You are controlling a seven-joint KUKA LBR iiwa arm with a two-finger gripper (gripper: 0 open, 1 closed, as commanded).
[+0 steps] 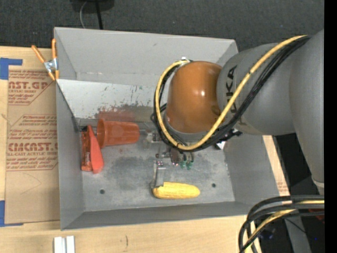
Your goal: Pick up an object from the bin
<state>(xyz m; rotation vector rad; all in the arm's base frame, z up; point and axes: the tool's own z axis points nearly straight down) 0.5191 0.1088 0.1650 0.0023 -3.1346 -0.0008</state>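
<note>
My tool (158,174) hangs low in the bin (105,94), lower centre of the frame, just by the left end of a yellow corn cob (178,191). How far it's open, I can't tell. An orange cup (118,132) lies tipped over at centre left.

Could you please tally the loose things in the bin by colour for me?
Orange-red: 3, a cup lying on its side, a flat wedge-like piece and a patterned piece beside it at the far left.
Yellow: 1, a corn cob.
Total: 4.
</note>
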